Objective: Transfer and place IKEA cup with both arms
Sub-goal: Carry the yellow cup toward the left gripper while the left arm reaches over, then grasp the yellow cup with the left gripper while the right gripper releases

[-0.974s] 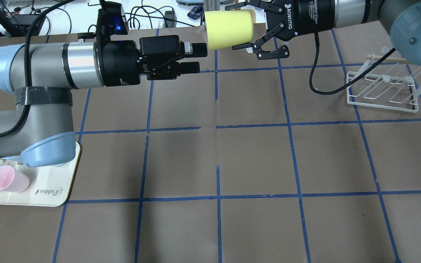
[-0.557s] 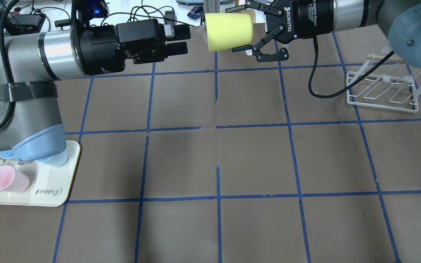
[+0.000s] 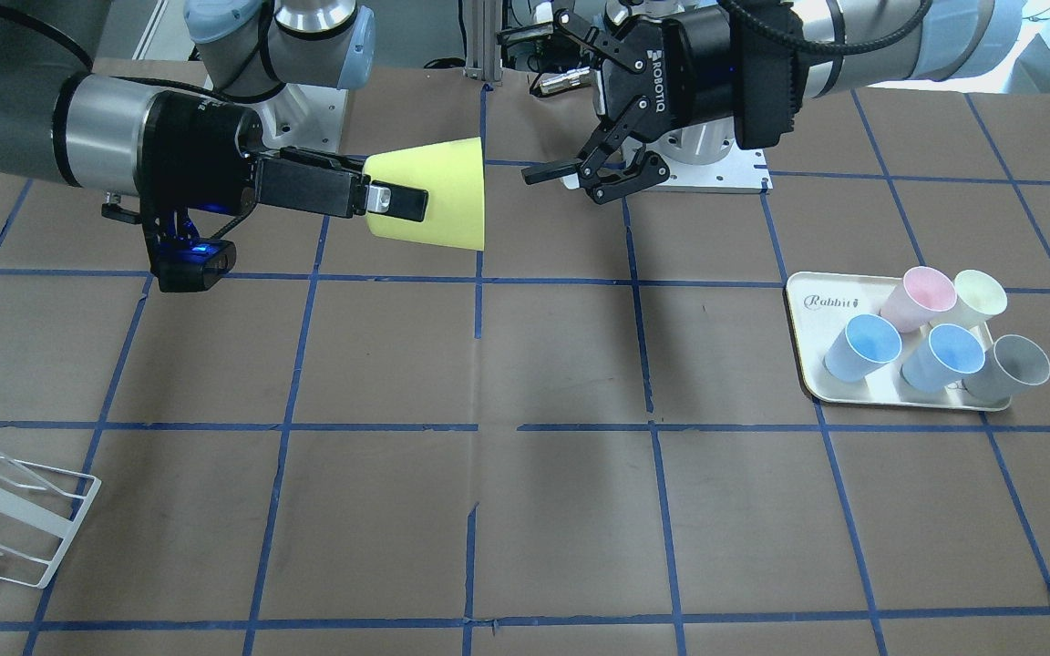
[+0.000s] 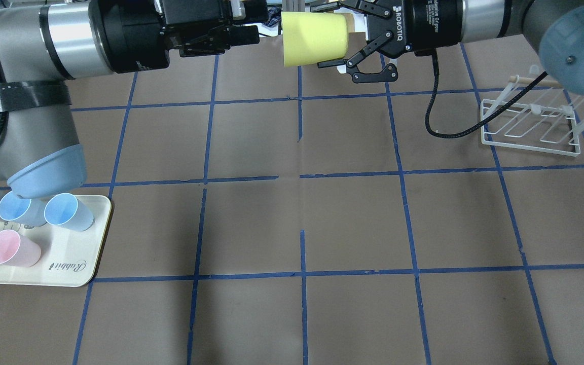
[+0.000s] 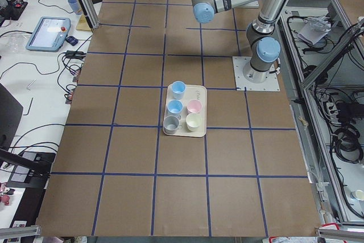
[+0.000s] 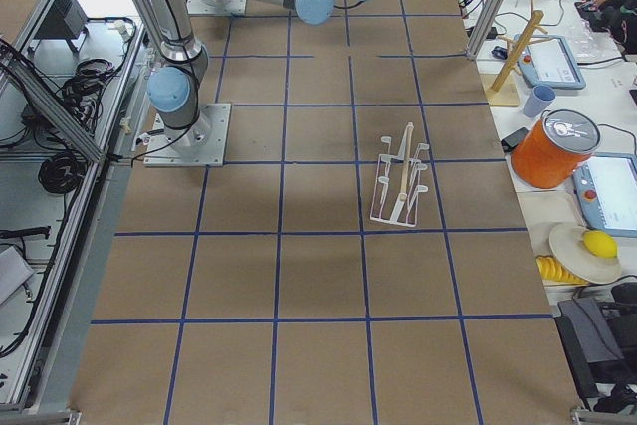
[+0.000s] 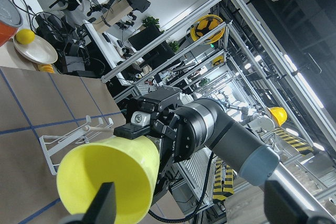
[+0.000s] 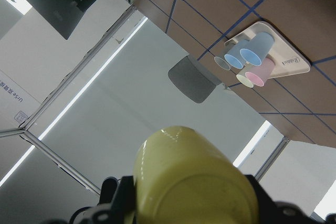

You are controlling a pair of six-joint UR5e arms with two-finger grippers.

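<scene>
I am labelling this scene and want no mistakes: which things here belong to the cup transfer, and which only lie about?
In the job: IKEA cup; right gripper, holding it; left gripper, open.
Lying about: tray; five pastel cups on it; wire rack.

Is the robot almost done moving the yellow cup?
About halfway. Looks done: the pass. The right gripper grips the cup by its narrow end, and the left gripper is open and apart from it. In hand: the cup is held in the air, on its side. Left: setting it down, as it is not on the table yet, maybe near the rack.
</scene>
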